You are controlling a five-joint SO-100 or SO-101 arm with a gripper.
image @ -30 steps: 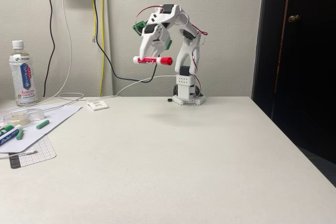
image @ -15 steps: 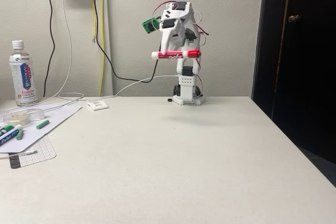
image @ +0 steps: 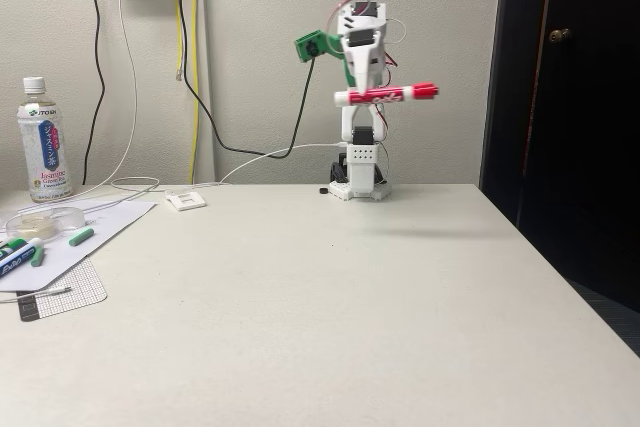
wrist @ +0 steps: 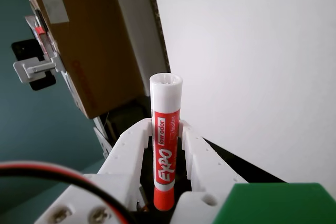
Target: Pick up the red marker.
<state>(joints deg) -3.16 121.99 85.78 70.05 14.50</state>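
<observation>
Here we see the table (image: pixel 330 327) lying bare under the raised arm (image: pixel 362 147), which stands at its far edge. The gripper (image: pixel 372 97) is clenched around the red marker (image: pixel 385 95), which we see held level high above the table; in the wrist view its fingers (wrist: pixel 131 145) press both sides of the marker (wrist: pixel 165 145).

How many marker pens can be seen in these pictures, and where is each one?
3, perhaps more. The red marker is held in the gripper, high above the table. A blue marker and a green one lie on the paper at the fixed view's left edge, cut off.
</observation>
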